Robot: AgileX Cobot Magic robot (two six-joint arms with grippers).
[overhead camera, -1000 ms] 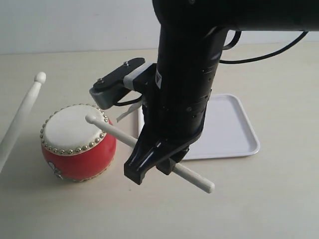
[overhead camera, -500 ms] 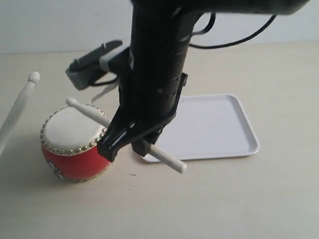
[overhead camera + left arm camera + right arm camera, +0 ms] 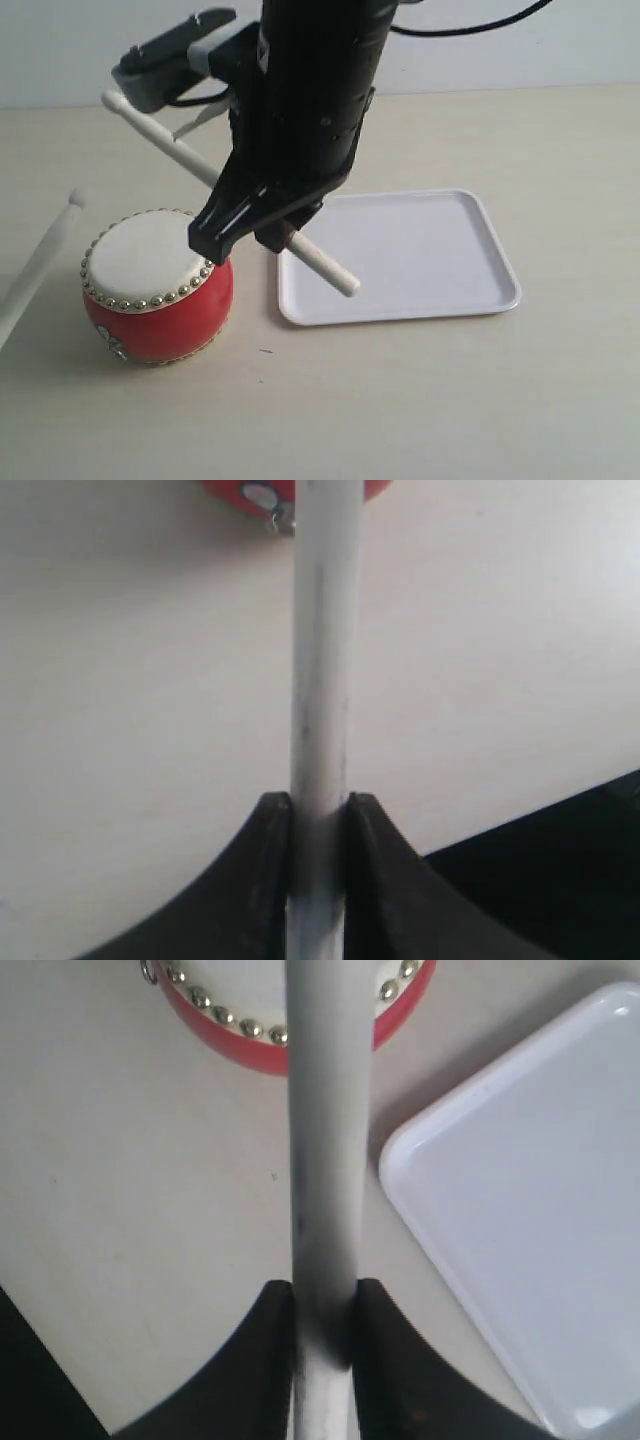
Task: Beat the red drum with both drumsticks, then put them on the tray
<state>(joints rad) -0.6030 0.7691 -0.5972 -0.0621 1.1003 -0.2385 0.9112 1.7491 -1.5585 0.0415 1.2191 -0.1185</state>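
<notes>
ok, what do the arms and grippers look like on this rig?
Right arm: glossy black, cylindrical, black cable looping above, grey camera module on a white bracket. Left gripper and right gripper: matte black fingers curving to narrow tips.

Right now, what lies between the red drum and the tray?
Only bare tabletop; the exterior view shows the red drum and tray apart.

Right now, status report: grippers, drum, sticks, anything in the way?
Left gripper shut on left stick; right gripper shut on right stick. Right stick raised above drum, both tips off the skin. Tray bare, nothing blocking.
</notes>
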